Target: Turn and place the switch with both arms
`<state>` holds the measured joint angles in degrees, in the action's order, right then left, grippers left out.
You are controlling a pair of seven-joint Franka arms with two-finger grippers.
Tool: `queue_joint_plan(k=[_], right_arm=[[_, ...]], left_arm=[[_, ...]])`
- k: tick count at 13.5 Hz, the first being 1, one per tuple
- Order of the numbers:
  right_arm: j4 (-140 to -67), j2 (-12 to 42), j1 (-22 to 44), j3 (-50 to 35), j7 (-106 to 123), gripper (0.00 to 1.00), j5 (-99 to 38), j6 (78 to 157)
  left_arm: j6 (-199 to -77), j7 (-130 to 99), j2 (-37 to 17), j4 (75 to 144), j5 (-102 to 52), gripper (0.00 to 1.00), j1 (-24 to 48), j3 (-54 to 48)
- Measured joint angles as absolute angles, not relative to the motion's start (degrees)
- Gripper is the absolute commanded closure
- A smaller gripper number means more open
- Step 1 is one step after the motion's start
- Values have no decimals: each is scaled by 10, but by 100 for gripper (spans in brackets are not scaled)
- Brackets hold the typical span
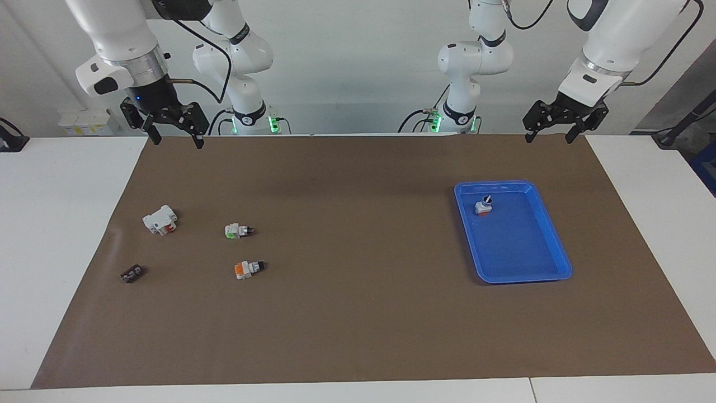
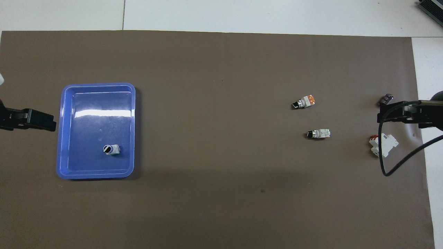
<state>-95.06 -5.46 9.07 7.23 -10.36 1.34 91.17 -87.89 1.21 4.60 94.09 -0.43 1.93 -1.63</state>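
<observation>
The switch (image 1: 239, 230) (image 2: 318, 133) lies on its side on the brown mat toward the right arm's end, with a black knob, a white-grey body and a light-green block. My right gripper (image 1: 179, 141) (image 2: 394, 112) hangs high over the mat's edge at that end, open and empty, well apart from the switch. At the left arm's end, beside the blue tray (image 1: 523, 278) (image 2: 97, 84), my left gripper (image 1: 549, 139) (image 2: 34, 120) is raised over the mat, also open and empty.
An orange-ended switch (image 1: 249, 269) (image 2: 303, 102) lies farther from the robots than the switch. A white-and-red block (image 1: 160, 219) (image 2: 382, 145) and a small dark part (image 1: 132, 273) (image 2: 386, 99) lie nearer the mat's end. Another black-knobbed switch (image 1: 484, 205) (image 2: 111, 149) stands in the tray.
</observation>
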Motion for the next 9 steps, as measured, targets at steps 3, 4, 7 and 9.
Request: queue_joint_plan(k=[3,4,7,9], right_arm=[[-951,-55,92,72,-87,1,13,917],[-951,-55,92,72,-83,1,13,917],[-951,-54,92,73,-82,1,13,914],[-950,-53,91,73,-82,1,14,910]], left_arm=[[-879,12,43,923,-1,0,19,-17],[-876,12,42,915,1,0,19,-17],[-847,10,42,906,4,0,19,-18],[-832,10,44,903,4,0,19,-17]])
